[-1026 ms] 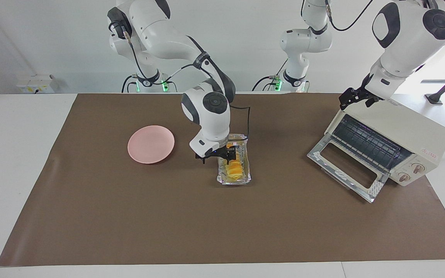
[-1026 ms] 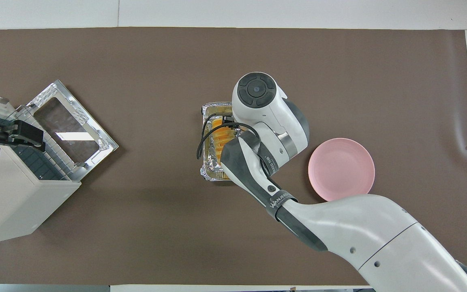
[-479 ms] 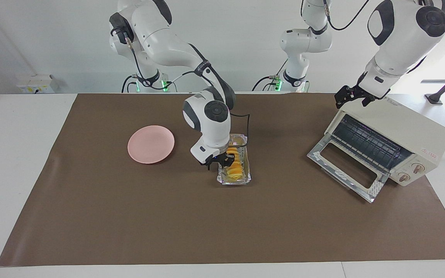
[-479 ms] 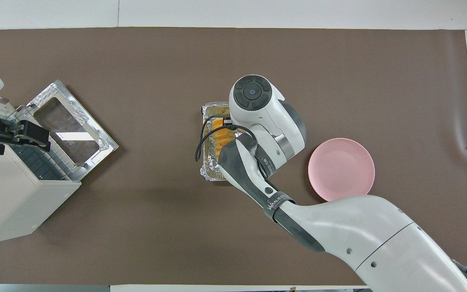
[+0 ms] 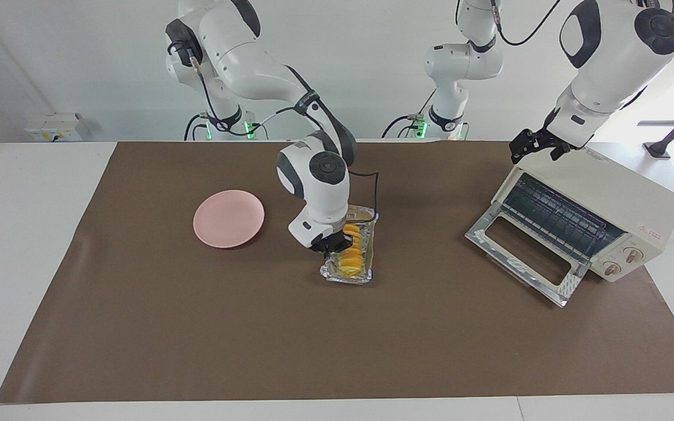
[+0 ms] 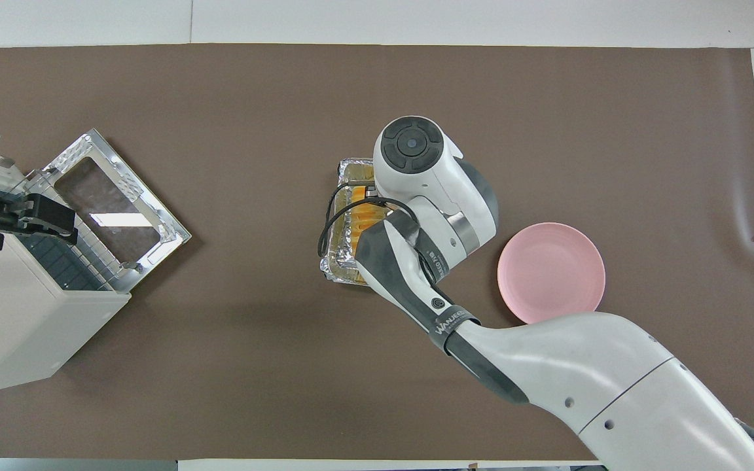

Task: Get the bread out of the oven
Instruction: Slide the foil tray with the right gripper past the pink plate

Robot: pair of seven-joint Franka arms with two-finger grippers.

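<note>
The yellow-orange bread point(image 5: 352, 255) lies in a crinkled foil tray point(image 5: 344, 276) at mid-table; the same bread point(image 6: 359, 219) and tray point(image 6: 340, 261) are partly covered by the arm in the overhead view. My right gripper point(image 5: 333, 242) is down in the tray, shut on its rim. The tray sits skewed. The cream-white oven point(image 5: 606, 193) stands at the left arm's end with its glass door point(image 5: 524, 257) dropped open and its wire rack point(image 5: 553, 213) bare. My left gripper point(image 5: 539, 147) hovers over the oven's top front edge.
A round pink plate point(image 5: 229, 218) lies toward the right arm's end of the table, beside the tray; it also shows in the overhead view point(image 6: 551, 273). Brown paper covers the table. The oven's open door juts out over the paper toward mid-table.
My right gripper came down and closed on the tray's rim. The foil tray twisted and shifted a little toward the right arm's end. My left gripper rose slightly over the oven.
</note>
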